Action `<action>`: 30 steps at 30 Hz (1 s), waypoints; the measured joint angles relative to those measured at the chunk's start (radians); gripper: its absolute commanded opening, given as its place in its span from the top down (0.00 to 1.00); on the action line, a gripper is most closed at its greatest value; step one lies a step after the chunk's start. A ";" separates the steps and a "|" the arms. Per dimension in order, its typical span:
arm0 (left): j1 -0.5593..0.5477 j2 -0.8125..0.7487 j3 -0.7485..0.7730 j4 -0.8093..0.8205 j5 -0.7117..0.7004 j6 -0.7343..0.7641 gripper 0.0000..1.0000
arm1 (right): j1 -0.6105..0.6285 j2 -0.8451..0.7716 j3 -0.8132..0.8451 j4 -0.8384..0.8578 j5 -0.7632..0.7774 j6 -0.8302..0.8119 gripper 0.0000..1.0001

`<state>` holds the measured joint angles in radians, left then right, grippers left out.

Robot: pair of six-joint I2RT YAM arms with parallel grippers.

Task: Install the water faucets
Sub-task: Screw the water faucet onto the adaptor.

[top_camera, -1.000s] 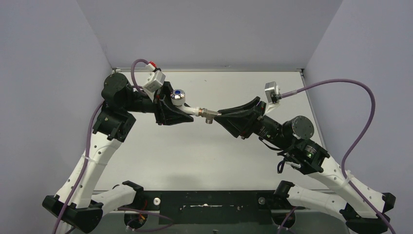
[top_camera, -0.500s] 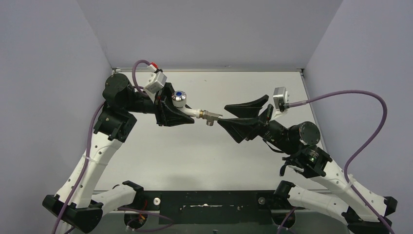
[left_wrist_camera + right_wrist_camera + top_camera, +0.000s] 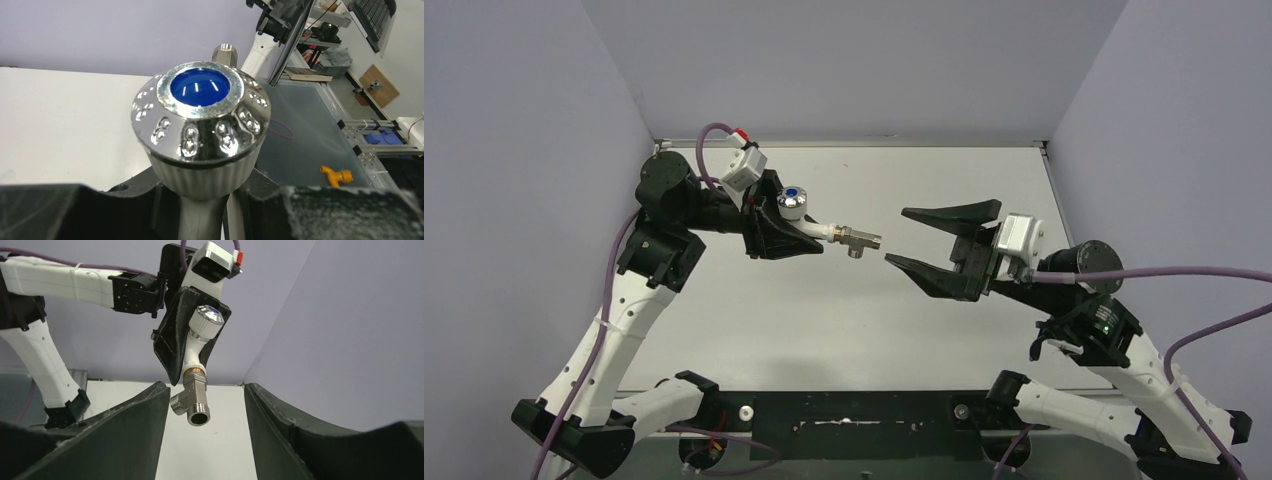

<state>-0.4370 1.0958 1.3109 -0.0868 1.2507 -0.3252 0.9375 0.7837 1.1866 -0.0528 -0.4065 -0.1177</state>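
The left fingers are clamped on the white tap body, gripping its stem just under the knob. They hold it in the air above the counter, toward the back left. The knob is round and chrome, with dimpled facets around its rim and a blue dot in its middle. It faces up towards the overhead camera. The body's spout runs out to the right from between the fingers. On its far end sits the grey metal fitting, joined to the white plastic through a brass-coloured collar. The fitting has a short side branch, and its open threaded mouth points at the right wrist camera.

The right fingers are spread wide and hold nothing. Their tips point left at the fitting. The lower tip is just beside the open mouth but apart from it. From the right wrist, the fitting shows in the gap between the two fingers, beyond their tips.

Behind the left fingers, a white camera box sits on the wrist. The left arm folds back towards the left wall. A purple cable trails from the right wrist off to the right.
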 measured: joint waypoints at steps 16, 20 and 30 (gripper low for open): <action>0.000 -0.011 0.000 0.009 0.000 -0.012 1.00 | 0.047 0.098 0.116 -0.303 -0.110 -0.613 0.49; 0.000 -0.011 0.000 0.010 0.000 -0.012 1.00 | 0.094 0.101 0.116 -0.307 -0.062 -0.680 0.53; 0.000 -0.011 -0.001 0.010 0.000 -0.012 1.00 | 0.138 0.094 0.116 -0.300 0.017 -0.766 0.58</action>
<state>-0.4370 1.0847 1.3102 -0.0772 1.2503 -0.3374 1.0752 0.8776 1.3022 -0.3531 -0.3893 -0.8841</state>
